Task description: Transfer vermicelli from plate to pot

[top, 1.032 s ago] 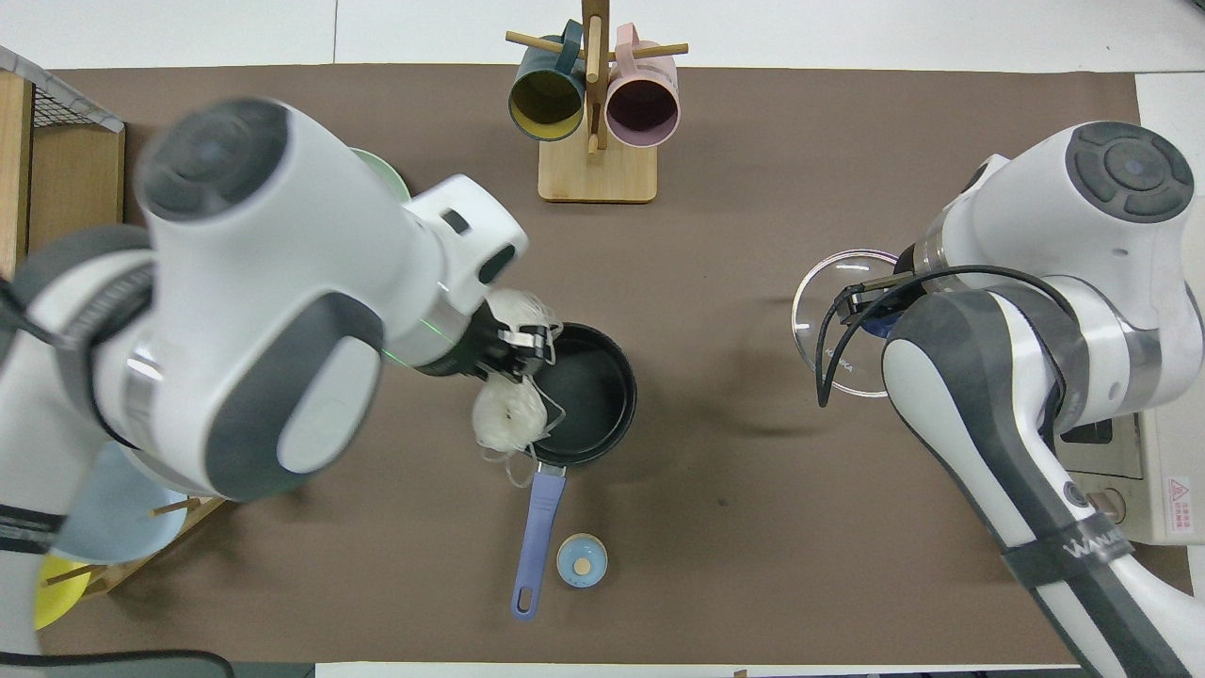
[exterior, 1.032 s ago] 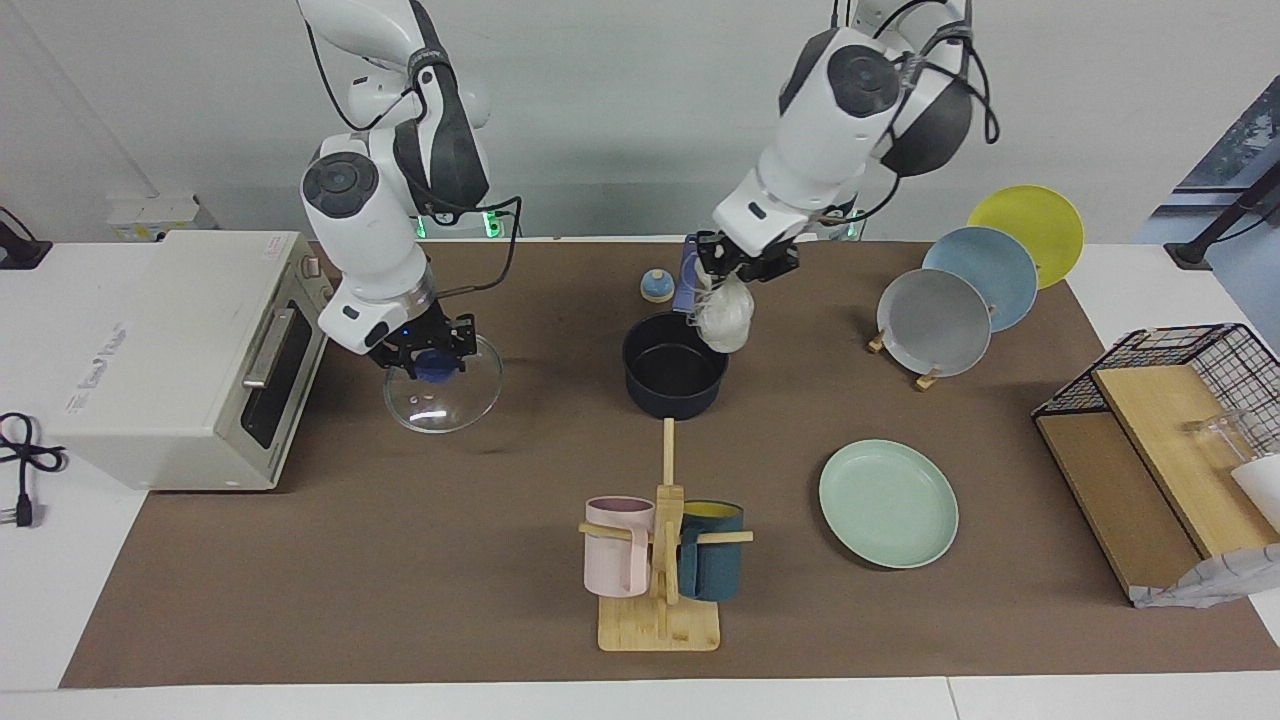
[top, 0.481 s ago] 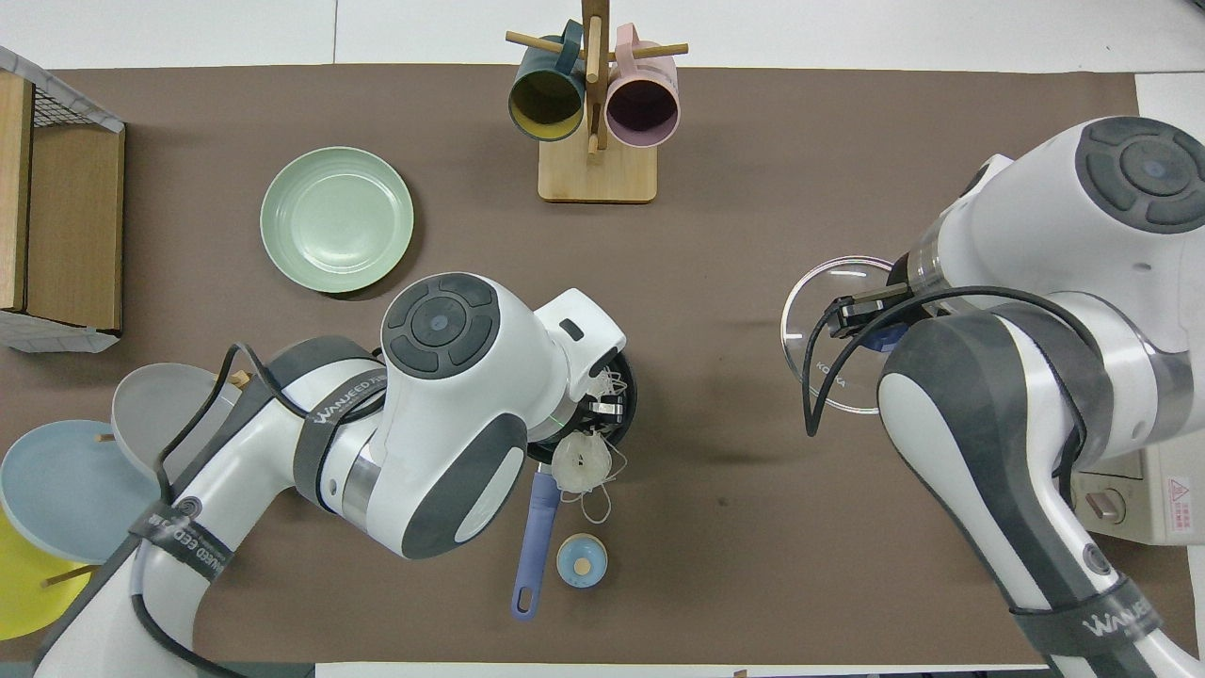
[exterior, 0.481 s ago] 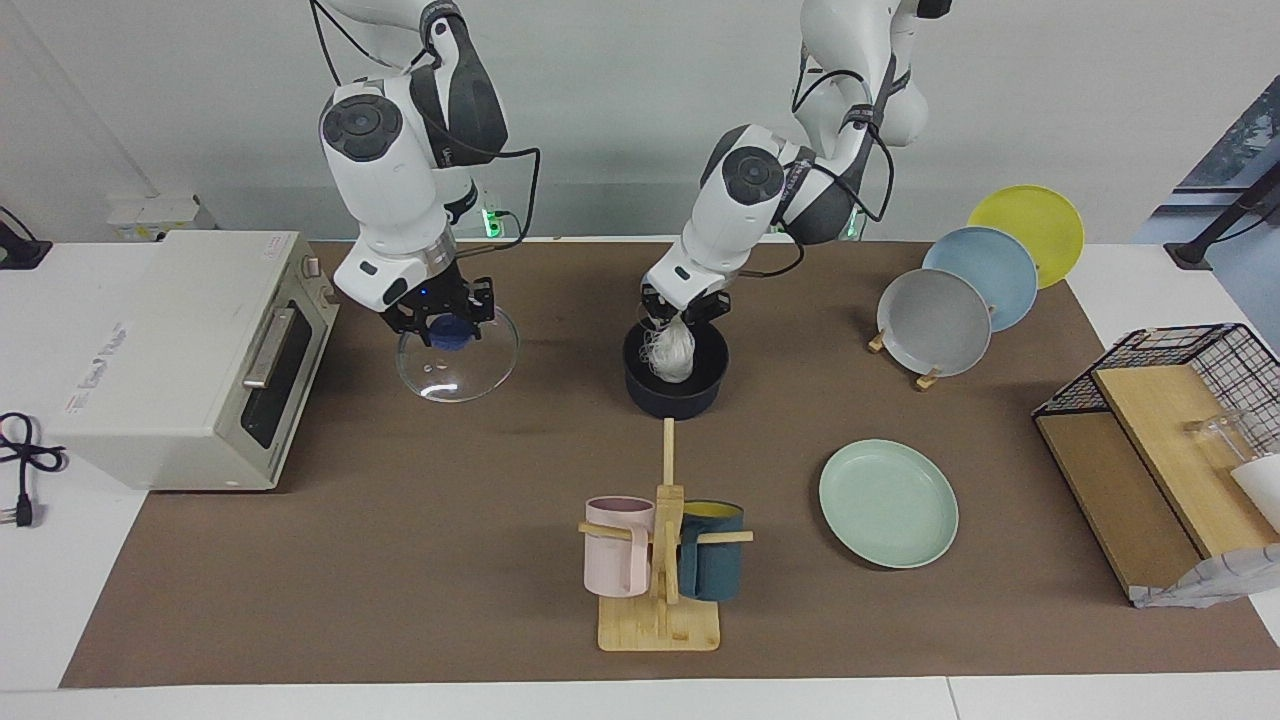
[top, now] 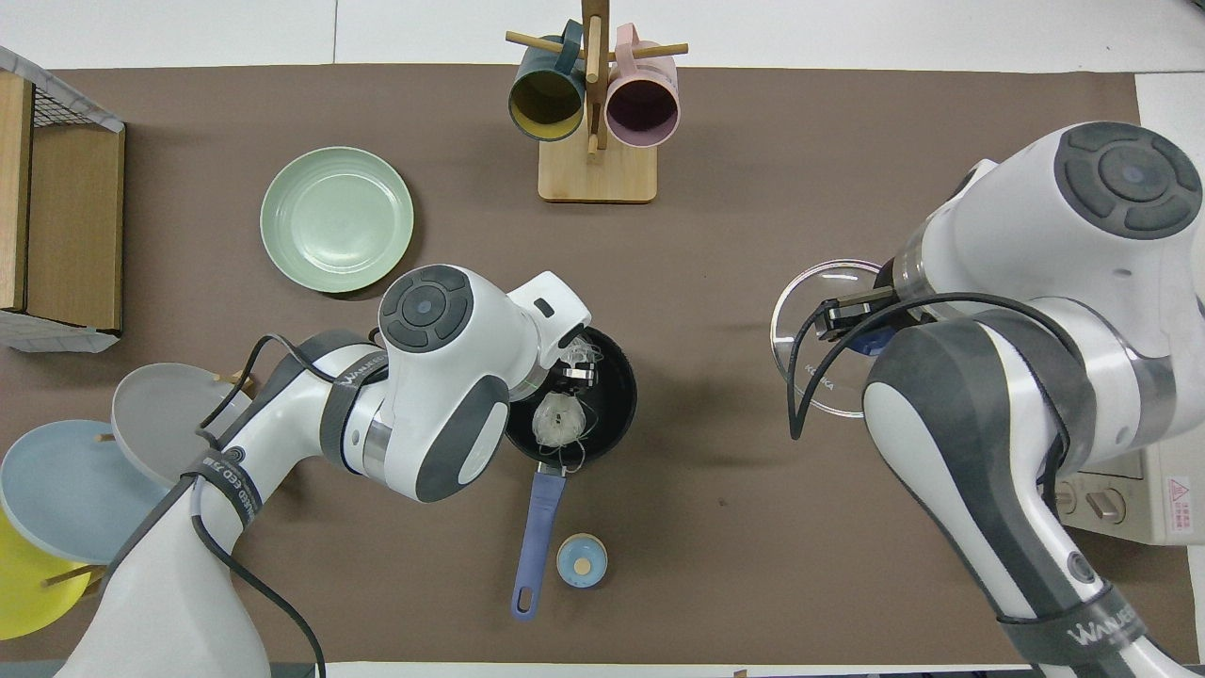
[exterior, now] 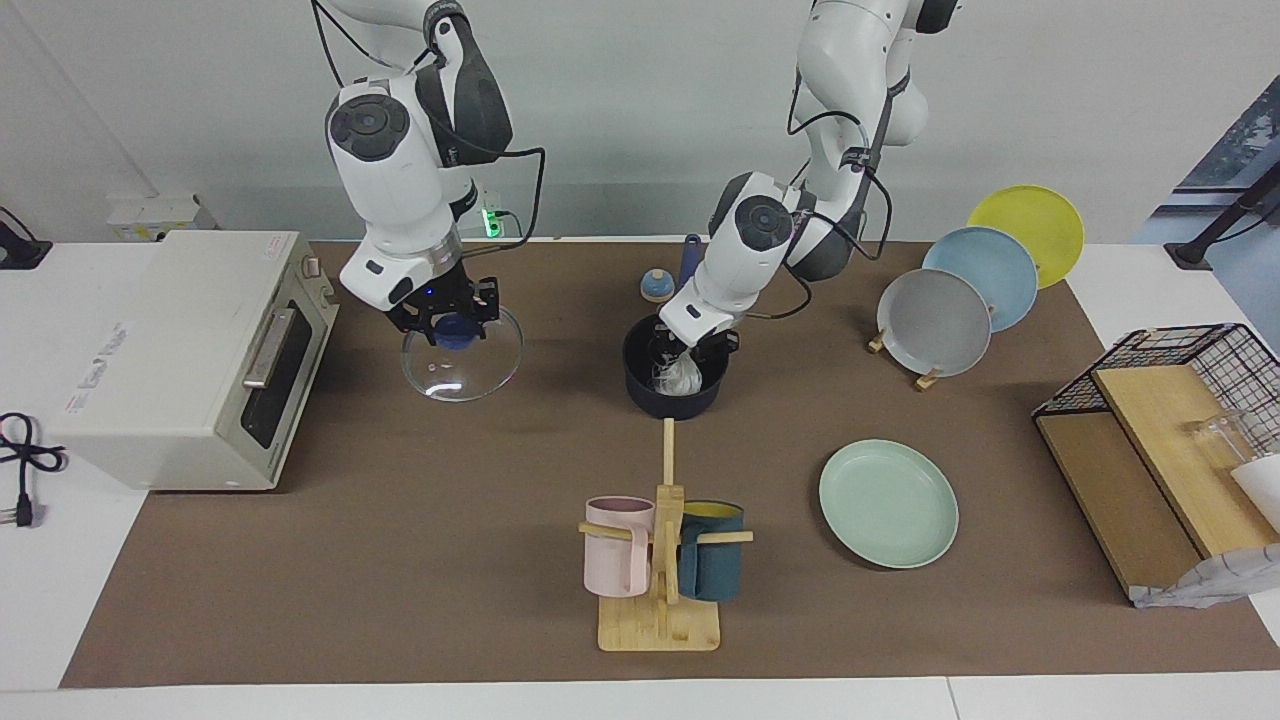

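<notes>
Left gripper (exterior: 690,352) dips into the pot (exterior: 640,385), jaws opening to release the vermicelli (exterior: 677,375); beside the pot, right gripper (exterior: 447,322) jaws pinch a glass lid's (exterior: 478,370) knob.

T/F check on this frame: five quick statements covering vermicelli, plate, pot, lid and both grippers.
1. The vermicelli is down inside the pot. True.
2. The plate has noodles on it. False: the mint-green plate is bare.
3. The right gripper holds the glass lid by its blue knob. True.
4. The left gripper hangs over the mug rack. False: it is lowered into the pot, at the vermicelli.
5. The lid sits on the pot. False: the pot is uncovered, and the lid is held toward the right arm's end, near the toaster oven.
</notes>
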You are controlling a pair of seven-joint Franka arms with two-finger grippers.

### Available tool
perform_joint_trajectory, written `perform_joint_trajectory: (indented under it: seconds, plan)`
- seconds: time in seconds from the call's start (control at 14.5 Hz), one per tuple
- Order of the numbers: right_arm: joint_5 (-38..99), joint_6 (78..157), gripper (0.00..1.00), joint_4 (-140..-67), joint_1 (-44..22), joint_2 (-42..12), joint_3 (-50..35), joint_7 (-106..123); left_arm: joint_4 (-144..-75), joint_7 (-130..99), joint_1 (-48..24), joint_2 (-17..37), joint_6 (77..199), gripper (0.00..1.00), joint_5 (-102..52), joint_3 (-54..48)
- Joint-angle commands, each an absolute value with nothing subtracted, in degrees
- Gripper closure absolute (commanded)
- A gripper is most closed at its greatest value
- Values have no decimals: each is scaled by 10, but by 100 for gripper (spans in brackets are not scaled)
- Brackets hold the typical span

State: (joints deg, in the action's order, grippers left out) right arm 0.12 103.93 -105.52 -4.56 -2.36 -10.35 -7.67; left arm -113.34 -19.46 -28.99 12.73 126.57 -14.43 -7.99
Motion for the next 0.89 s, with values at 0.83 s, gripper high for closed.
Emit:
perform_joint_trajectory:
  seconds: [0.83]
  plan:
    - [-51, 1138, 46, -1012, -208, -110, -228, -489, -1010, -5, -3, -17, 955, 0, -24, -78]
